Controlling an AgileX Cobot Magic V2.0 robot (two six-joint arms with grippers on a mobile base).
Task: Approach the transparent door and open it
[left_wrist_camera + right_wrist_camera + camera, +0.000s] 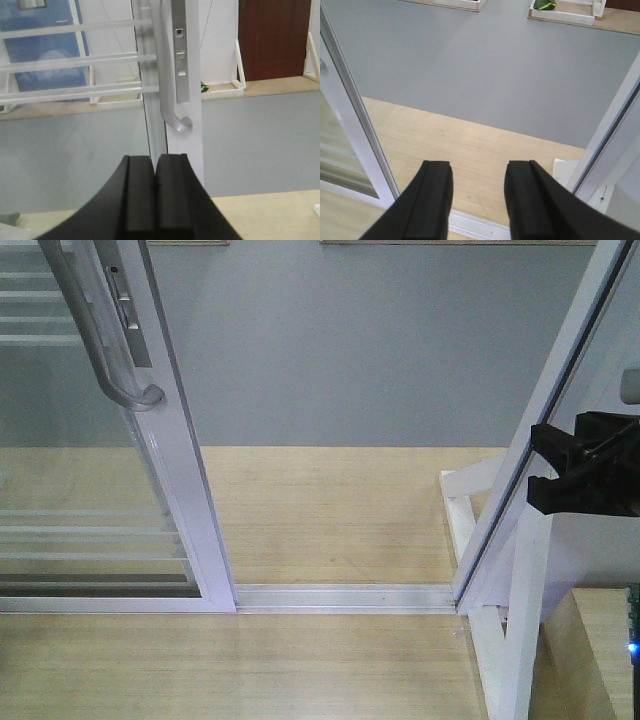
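Straight ahead of the left tool (pixel 156 187) stands the transparent door (pixel 75 100), a tall glass panel in a shiny white frame with thin white bars running across it. Its curved grey handle (pixel 167 95) hangs just above the tool tips and ends in a little hook. A flat silver lock plate (pixel 181 55) with a small red dot sits right beside the handle. The left tool is clenched, its two black fingers (pixel 139 200) pressed together with nothing between them, and it is not touching the handle.

From the front view the door (pixel 90 490) sits far to the left, and its handle (pixel 105 340) curls out near the white edge. A wide gap shows between the door and the slanted white post (pixel 545 430) on the right. A metal floor track (pixel 345 597) runs across the gap along the wooden floor (pixel 330 510), and grey floor (pixel 360 350) lies beyond.

The right tool (pixel 477 200) is released, its two black fingers (pixel 432 200) spread apart and holding nothing. It points down at the wooden floor in the gap, with the door's white frame (pixel 355 135) to its left and the slanted post (pixel 607 135) to its right. Far beyond it, a low white-edged box (pixel 562 12) on the floor holds something green (pixel 544 5); I cannot tell what it is
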